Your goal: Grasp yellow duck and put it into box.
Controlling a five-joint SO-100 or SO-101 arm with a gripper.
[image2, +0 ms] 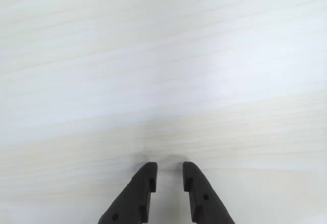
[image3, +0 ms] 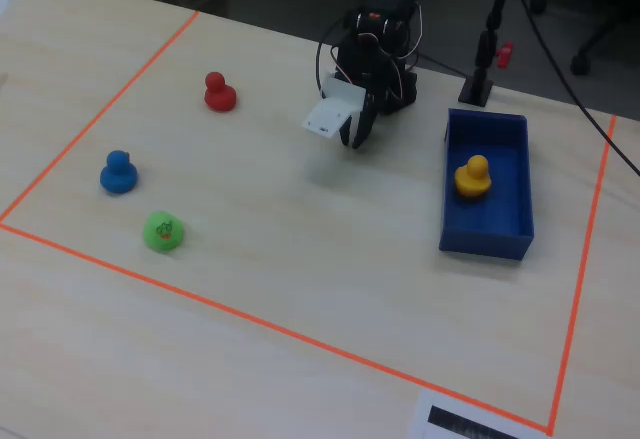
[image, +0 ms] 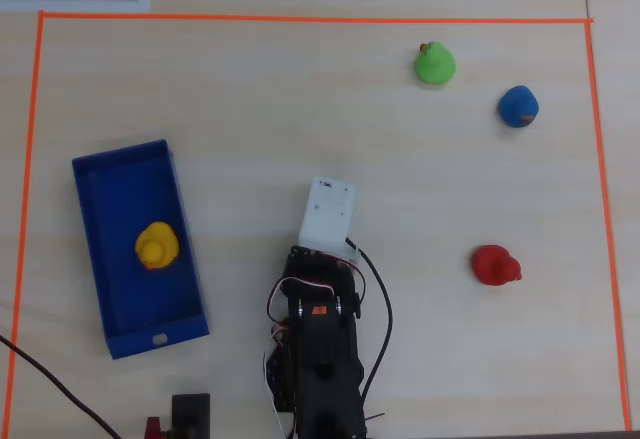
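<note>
**Yellow duck resting in the box**

Yellow duck sits upright inside the blue box, so the task appears complete. Gripper, fingers slightly parted and empty, rests on bare counter, apart from both.

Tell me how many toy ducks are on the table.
4: yellow duck inside the blue box; red duck, blue duck and green duck on the bare table. None appears hidden.

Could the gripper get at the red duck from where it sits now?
Probably yes: the red duck stands alone on bare table, nothing lies between it and the empty gripper, though actual reach can't be judged.
</note>
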